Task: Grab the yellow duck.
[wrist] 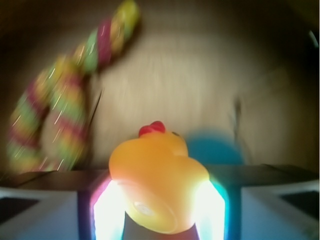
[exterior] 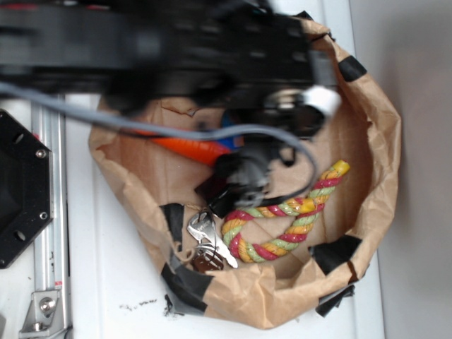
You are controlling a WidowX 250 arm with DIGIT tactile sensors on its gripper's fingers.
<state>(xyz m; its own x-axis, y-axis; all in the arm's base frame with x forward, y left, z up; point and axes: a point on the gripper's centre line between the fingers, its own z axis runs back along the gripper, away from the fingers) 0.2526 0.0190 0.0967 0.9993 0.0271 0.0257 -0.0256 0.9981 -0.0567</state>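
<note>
The robot arm [exterior: 162, 49] was the largest thing in the exterior view, a black blurred mass across the top of the frame that hid much of the bag's far side; its outline could not be traced sharply. A grey cable [exterior: 176, 133] ran from the left edge and looped down over the bag's interior. Beneath the arm sat the brown paper bag [exterior: 385, 141], rolled down into an open bowl with patches of black tape on its rim, its upper edge cut off behind the arm.

Inside the bag, the multicoloured rope [exterior: 289, 222] lay curled on the floor toward the right, fully visible there; in the wrist view [wrist: 60, 110] it was smeared by motion blur at the upper left. An orange object [exterior: 187, 148] with a sliver of blue beside it showed only partly under the cable and could not be identified. A bunch of metal keys [exterior: 208, 240] lay near the rope's looped end, by the bag's front wall.

The gripper [wrist: 159, 210] appeared in the wrist view with its two pale, brightly lit fingers [wrist: 107, 212] pressed against either side of the yellow duck [wrist: 157, 180], clamped on it. The duck sat between them, red beak pointing away from the camera, its underside just above the frame's bottom edge. In the exterior view the duck was hidden by the arm. A blurred blue shape [wrist: 215, 150] lay just behind the duck.
</note>
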